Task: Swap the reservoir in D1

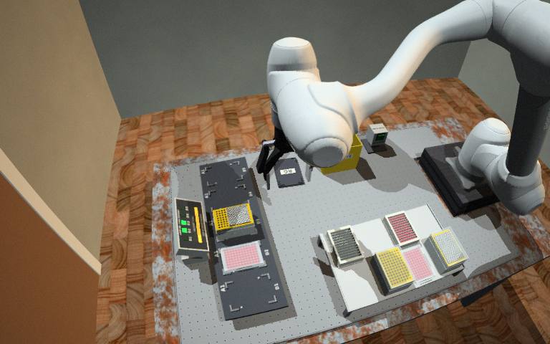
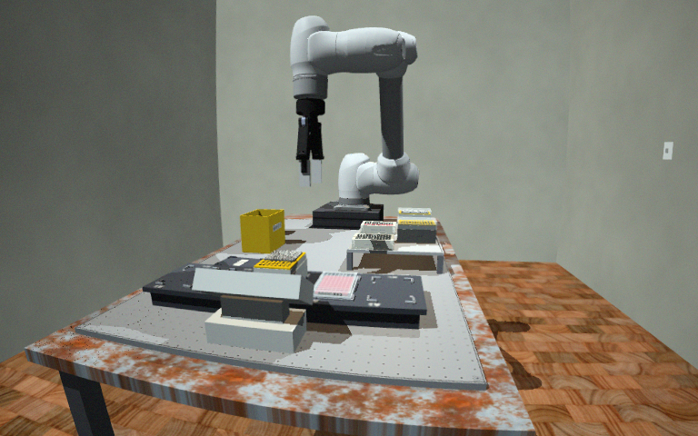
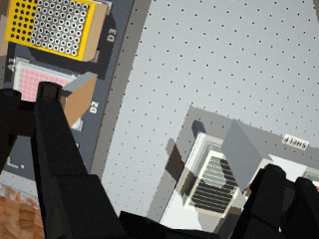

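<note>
The gripper (image 2: 311,178) hangs high above the table with its fingers spread wide and nothing between them. D1's corner brackets (image 1: 251,294), at 6 o'clock on the dark deck (image 1: 242,190), hold no labware. A grey 12-trough reservoir (image 1: 344,244) sits at 9 o'clock on the white shelf (image 1: 356,289), beside plates and tip racks.

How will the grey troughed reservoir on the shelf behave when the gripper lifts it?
The reservoir looks like a rigid tray, so it probably will not flex. Its troughs are open, so any liquid could slosh or spill if tilted. It sits low and wide on the shelf, so a push would likely slide it, not tip it.
</note>
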`<state>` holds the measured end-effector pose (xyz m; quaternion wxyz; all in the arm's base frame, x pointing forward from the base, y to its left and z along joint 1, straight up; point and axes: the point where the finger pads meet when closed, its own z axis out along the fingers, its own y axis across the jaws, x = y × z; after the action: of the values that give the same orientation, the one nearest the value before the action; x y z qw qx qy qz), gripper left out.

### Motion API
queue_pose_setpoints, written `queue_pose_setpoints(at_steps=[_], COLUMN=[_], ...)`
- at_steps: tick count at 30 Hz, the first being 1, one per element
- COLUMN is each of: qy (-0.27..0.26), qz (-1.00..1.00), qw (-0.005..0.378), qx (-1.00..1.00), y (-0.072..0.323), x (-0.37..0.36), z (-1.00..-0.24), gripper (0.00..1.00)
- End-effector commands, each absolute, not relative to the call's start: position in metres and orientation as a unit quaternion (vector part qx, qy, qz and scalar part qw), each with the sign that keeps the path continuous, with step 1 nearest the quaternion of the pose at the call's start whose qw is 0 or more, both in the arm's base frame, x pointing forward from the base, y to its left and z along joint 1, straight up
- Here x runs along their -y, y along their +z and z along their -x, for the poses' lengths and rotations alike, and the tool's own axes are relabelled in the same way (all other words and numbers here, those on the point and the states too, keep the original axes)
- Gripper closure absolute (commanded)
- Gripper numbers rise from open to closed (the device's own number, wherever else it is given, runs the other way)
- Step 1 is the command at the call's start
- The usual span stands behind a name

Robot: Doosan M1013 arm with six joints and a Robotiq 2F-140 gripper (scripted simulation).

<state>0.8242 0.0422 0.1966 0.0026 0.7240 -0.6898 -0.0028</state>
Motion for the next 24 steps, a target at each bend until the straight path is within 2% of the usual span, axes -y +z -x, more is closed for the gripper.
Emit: queue_pose_setpoints(at_steps=[1,24], qy=[-0.003,-0.003], qz=[-0.724,-0.724], qw=[0.003,0.003], qx=[0.69,0.69], y=[0.196,0.197], x=[-0.041,-0.038], z=[-0.809,-0.714], gripper=[0.23,0.23])
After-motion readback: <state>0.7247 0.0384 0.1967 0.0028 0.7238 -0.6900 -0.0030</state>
